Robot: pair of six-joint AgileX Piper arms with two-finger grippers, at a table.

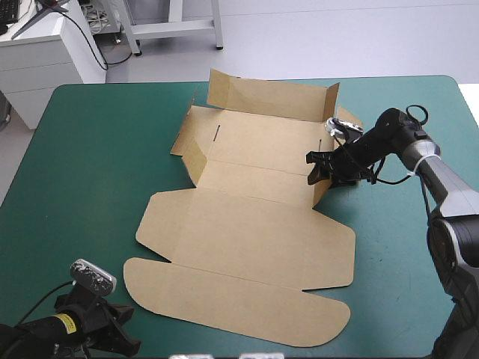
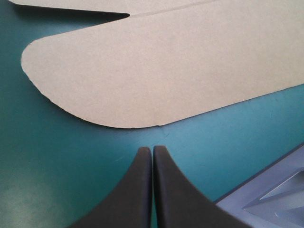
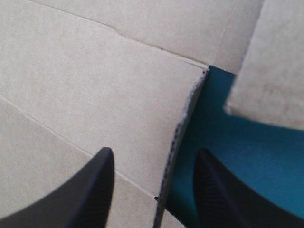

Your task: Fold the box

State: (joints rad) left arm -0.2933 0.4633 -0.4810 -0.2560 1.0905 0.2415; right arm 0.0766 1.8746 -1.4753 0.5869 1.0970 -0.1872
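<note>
The teal-green bench (image 1: 82, 172) carries the brown box (image 1: 247, 232) at its middle, mostly flat, with its far wall raised. The right pincer (image 3: 154, 159) is spread astride the box's right side wall (image 3: 183, 118), seemingly without gripping it. The left pincer (image 2: 152, 151), pressed together, sits just short of the rounded lid flap (image 2: 156, 71).

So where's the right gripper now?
In the high view the right gripper is at the right edge of the box, toward its far end, open with that edge between its fingers.
</note>
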